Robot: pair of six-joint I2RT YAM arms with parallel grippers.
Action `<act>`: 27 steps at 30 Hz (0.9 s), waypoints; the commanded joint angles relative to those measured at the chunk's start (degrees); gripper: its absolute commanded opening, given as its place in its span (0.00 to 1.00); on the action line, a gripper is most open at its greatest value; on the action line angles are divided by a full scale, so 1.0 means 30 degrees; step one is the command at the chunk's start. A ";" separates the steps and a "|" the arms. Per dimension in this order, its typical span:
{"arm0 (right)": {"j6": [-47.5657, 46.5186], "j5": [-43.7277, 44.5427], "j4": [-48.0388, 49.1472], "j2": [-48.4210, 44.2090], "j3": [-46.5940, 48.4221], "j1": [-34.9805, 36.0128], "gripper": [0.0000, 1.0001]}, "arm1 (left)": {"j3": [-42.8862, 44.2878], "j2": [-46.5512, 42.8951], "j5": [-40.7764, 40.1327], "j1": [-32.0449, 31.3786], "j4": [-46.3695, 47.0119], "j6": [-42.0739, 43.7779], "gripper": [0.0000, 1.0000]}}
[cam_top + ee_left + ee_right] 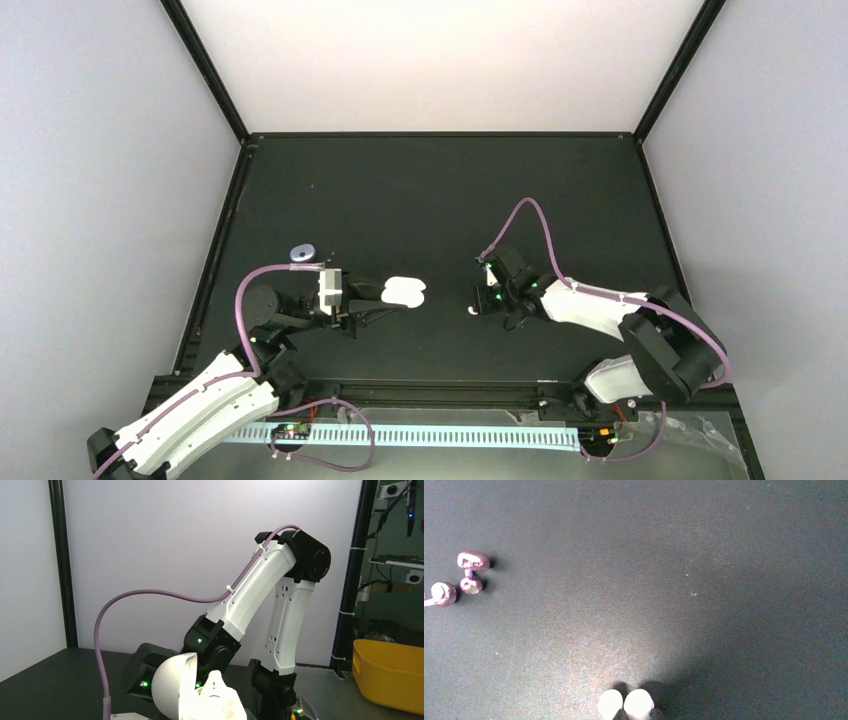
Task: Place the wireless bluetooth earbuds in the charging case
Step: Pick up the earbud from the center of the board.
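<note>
Potentially, the tiny white earbud [472, 311] may be dropped short of the glossy white charging case [406, 292] to its left, clamped by the left gripper [380, 302]; closure of the right gripper [481, 303] cannot be told.

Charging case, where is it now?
Top view, mid-table: the charging case stands open, gripped by the left claw; the right claw is apart on its right.

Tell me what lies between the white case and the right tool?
In the top view, only a tiny white speck, likely an earbud, beside the right tool; otherwise bare black table up to the white case.
</note>
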 commanded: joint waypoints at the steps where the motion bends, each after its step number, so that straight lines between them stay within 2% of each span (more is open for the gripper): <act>1: -0.0772 -0.0229 -0.0307 -0.0360 0.0316 0.0047 0.07 | 0.0313 0.0082 0.0005 -0.0159 0.0249 0.0103 0.02; 7: -0.0517 -0.0078 -0.1046 -0.1726 0.0611 0.0098 0.07 | 0.0313 0.0140 -0.0031 -0.0159 0.0319 0.0103 0.02; 10: 0.1505 0.0232 -0.0509 -0.2383 0.0218 0.0096 0.07 | 0.0312 0.0236 -0.0014 -0.0160 0.0368 0.0060 0.02; 16: 0.7495 0.1240 0.2340 -0.4264 -0.1806 0.0079 0.08 | 0.0284 0.0257 -0.0011 -0.0189 0.0363 0.0015 0.02; 20: 0.9424 0.2667 0.2461 -0.5153 -0.2199 0.0044 0.08 | 0.0284 0.0285 0.0026 -0.0229 0.0411 -0.0036 0.01; 27: 1.1547 0.3628 0.3167 -0.3356 -0.2251 0.0030 0.12 | 0.0282 0.0267 0.0062 -0.0265 0.0544 -0.0116 0.02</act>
